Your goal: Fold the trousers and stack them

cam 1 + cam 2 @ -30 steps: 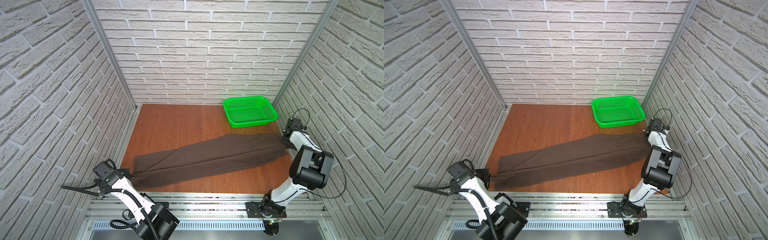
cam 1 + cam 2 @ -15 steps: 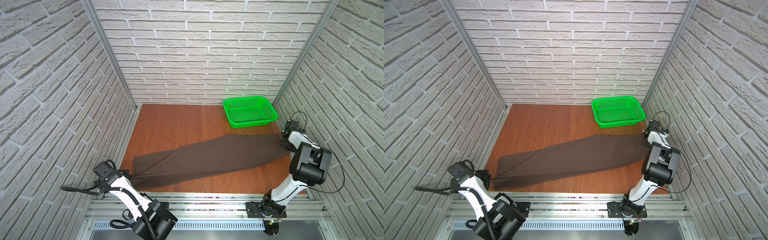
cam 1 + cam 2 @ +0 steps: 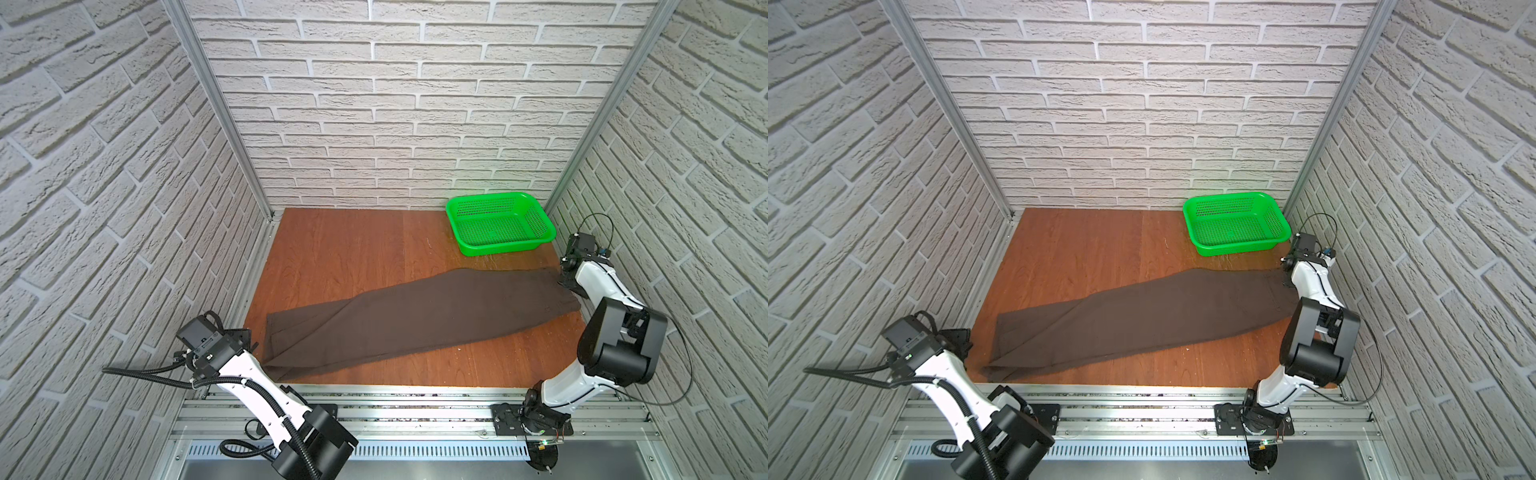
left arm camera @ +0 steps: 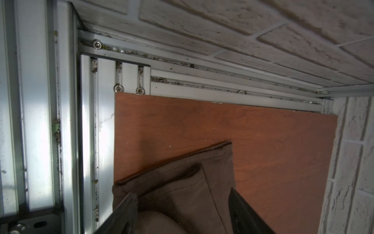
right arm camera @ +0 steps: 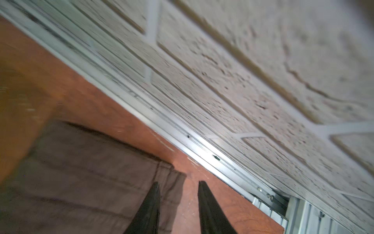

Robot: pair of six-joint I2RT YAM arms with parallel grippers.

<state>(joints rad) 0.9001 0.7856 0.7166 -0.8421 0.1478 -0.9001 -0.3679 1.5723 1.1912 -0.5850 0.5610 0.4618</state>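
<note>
- The trousers (image 3: 415, 320) are seen spread at full length across the wooden table (image 3: 353, 249), running slantwise. The leg hems lie by the front-left corner and the waistband end lies by the right wall.
- The waistband end lies just in front of the green basket (image 3: 503, 248), apart from it. Nothing is seen in the basket.
- One leg appears to be laid over the other, with the hems slightly offset at the left end. The lengthwise halving is therefore judged done.
- No fold across the length is seen in either top view (image 3: 1142, 320). The cloth lies flat, with only low creases.
- The left gripper (image 4: 182, 192) is placed at the hem end. Its jaws are spread wide, and the cloth is seen lying between the fingers (image 4: 242, 210) but not pinched.
- The right gripper (image 5: 179, 183) is placed at the waistband corner. Its jaws are parted, bare table shows in the gap, and one finger (image 5: 149, 208) overlaps the fabric edge. Nothing is clamped.
- Neither end of the garment is lifted. Both ends rest on the table.
- Progress is judged early to middle, with the garment straightened and halved lengthwise.
- The cross folds that shorten the length are left to do, and then the stacking. The place meant for the stack cannot be told, though the basket may be intended.
</note>
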